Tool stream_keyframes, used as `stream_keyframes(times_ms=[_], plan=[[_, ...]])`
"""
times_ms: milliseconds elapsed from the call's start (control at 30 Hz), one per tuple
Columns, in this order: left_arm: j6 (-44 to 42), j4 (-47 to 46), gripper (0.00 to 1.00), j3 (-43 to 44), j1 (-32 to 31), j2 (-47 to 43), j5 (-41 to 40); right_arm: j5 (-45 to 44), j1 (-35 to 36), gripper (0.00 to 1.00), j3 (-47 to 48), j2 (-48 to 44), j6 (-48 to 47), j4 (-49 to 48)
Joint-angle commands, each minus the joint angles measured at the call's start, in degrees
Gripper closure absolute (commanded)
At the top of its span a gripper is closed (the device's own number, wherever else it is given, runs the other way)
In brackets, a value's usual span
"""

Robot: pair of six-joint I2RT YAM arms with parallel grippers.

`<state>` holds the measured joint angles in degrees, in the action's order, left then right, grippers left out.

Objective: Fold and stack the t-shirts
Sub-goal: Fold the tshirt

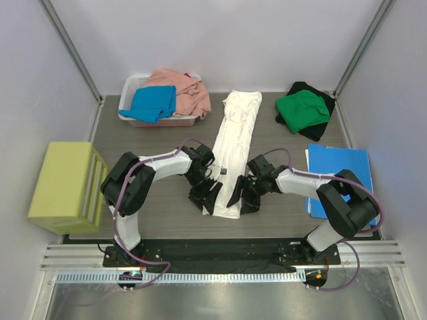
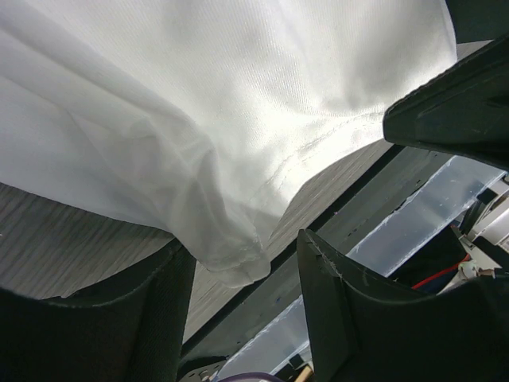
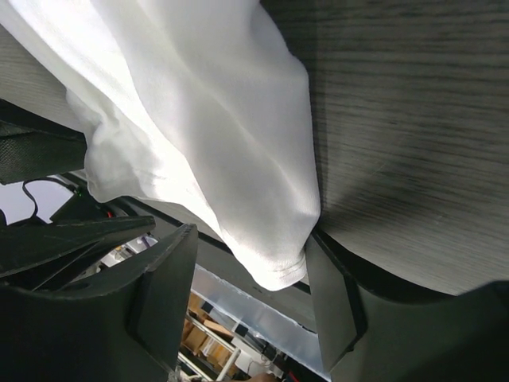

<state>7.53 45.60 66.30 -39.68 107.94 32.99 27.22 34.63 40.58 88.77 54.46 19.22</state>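
Note:
A white t-shirt (image 1: 235, 143), folded into a long narrow strip, lies down the middle of the table. My left gripper (image 1: 208, 196) is at its near left corner and my right gripper (image 1: 237, 193) at its near right corner. In the left wrist view the left gripper (image 2: 242, 248) is open, with the white shirt's corner (image 2: 235, 267) hanging between the fingers. In the right wrist view the right gripper (image 3: 253, 239) is open, with the shirt's hemmed corner (image 3: 278, 267) between the fingers and against the right one. A green t-shirt (image 1: 303, 110) lies on a black one (image 1: 325, 101) at the back right.
A white plastic basket (image 1: 131, 87) at the back left holds a salmon pink shirt (image 1: 187, 90) and a bright blue shirt (image 1: 153, 103). A flat blue folder (image 1: 340, 177) lies at the right. A yellow-green box (image 1: 67, 187) stands at the left edge.

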Motion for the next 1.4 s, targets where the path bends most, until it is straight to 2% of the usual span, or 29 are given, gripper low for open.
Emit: stream_keyframes(times_ms=[0,100,200,233,300,400,633,733,800,967,1033,1200,1267,1367], plan=[[-1.6,-3.7,0.46,-1.5,-0.6,1.4,-3.7,-0.3,-0.3,0.4,-0.6,-0.4,0.2,-1.1],[-2.0,-3.6,0.53,-1.3,-0.5,1.2,-3.9,-0.3,-0.4,0.45,-0.6,-0.1,0.0,-1.1],[-2.3,-3.1,0.77,-0.7,-0.5,1.4,-4.2,-0.2,-0.4,0.52,-0.6,0.3,0.0,-1.0],[-2.5,-2.8,0.92,-0.6,-0.6,1.5,-4.3,-0.2,-0.4,0.53,-0.5,0.3,-0.1,-1.0],[-2.9,-2.7,0.99,-0.4,-0.6,1.2,-5.0,-0.2,-0.4,0.57,-0.5,0.3,-0.1,-1.1],[-3.0,-2.6,1.0,-0.3,-0.6,0.8,-5.3,-0.2,-0.5,0.64,-0.5,0.6,-0.1,-1.0],[-4.3,-1.0,1.0,1.1,0.6,0.3,-5.3,0.1,-0.7,0.93,-0.1,0.2,-0.3,-0.4],[-6.6,4.5,1.0,3.9,2.2,-0.3,-2.2,0.5,-0.7,0.98,1.1,-0.4,-1.6,1.7],[-10.2,7.9,1.0,6.4,3.1,-0.6,-0.4,0.6,-0.8,0.99,1.9,-0.9,-2.6,3.3],[-22.0,28.7,0.96,13.2,3.4,-0.7,7.2,1.7,-0.7,0.99,1.3,-5.2,-4.7,9.2],[-27.8,35.4,0.94,13.4,3.4,-1.7,8.8,1.9,-0.6,0.98,0.8,-7.5,-5.1,11.8],[-34.6,40.2,0.93,11.0,2.6,-5.5,11.9,2.2,-0.1,0.98,0.7,-11.7,-5.9,16.7],[-34.5,40.5,0.92,10.7,1.6,-7.5,11.5,2.1,0.0,0.98,0.6,-13.2,-6.1,18.7],[-36.0,42.5,0.87,12.4,-0.3,-7.8,11.7,2.4,0.4,0.98,0.2,-14.5,-5.9,20.0]])
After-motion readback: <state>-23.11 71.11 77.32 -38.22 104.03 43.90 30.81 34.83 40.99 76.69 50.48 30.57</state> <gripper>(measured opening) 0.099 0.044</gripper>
